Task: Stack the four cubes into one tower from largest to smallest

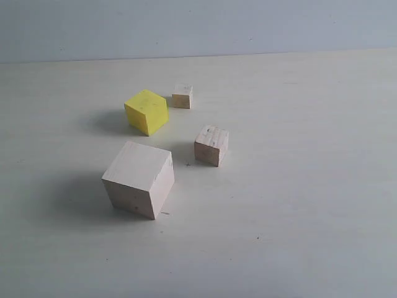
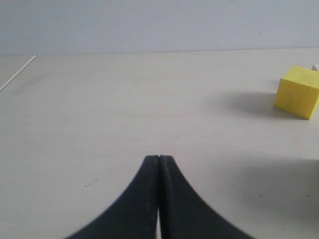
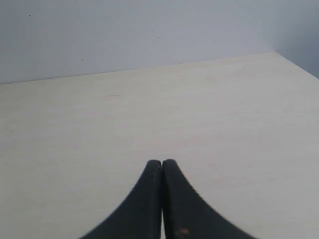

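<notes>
On table [image 1: 310, 186]: four cubes [image 1: 139, 180] [image 1: 211, 145] [image 1: 182, 96], one yellow [image 1: 147, 112]

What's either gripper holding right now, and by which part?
Nothing. The left gripper and the right gripper are both shut and empty.

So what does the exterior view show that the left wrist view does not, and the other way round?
Only the exterior view shows the mid-sized pale wood cube, and more than an edge of the large and the smallest pale wood cubes, none of them stacked. Only the left wrist view shows the left gripper, its jaws shut on nothing. Both views show the yellow cube standing on the pale table.
</notes>
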Robot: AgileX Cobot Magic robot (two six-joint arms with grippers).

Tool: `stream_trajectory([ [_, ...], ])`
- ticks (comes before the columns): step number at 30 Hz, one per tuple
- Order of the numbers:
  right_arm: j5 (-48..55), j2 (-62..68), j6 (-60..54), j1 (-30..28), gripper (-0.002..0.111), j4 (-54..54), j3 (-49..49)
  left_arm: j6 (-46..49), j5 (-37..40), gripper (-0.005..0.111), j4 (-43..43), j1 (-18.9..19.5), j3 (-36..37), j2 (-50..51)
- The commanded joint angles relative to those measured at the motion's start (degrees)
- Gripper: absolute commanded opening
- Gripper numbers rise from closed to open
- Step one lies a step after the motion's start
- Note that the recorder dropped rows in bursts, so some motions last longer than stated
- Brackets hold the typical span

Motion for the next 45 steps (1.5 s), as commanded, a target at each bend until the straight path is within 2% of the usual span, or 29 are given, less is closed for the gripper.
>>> stream_trajectory([
  [1, -0.25, -0.38, 0.23, -0.30, 0.000, 0.00, 0.31, -0.32, -0.35, 0.000, -0.02, -0.28, 0.19, -0.32],
  [25, -0.25, -0.38, 0.23, -0.30, 0.000, 0.00, 0.31, -0.32, -0.49, 0.000, -0.02, -0.28, 0.19, -0.32],
  [28, -0.25, -0.38, 0.23, -0.30, 0.000, 0.00, 0.31, -0.32, -3.53, 0.000, -0.02, -0.28, 0.19, -0.32],
  [35, -0.25, -0.38, 0.23, -0.30, 0.000, 0.00, 0.31, -0.32, -23.21, 0.000, -0.02, -0.28, 0.19, -0.32],
  [45, -0.25, -0.38, 0.23, -0.30, 0.000, 0.00, 0.31, -0.32, -23.12, 0.000, -0.02, -0.28, 0.19, -0.32],
])
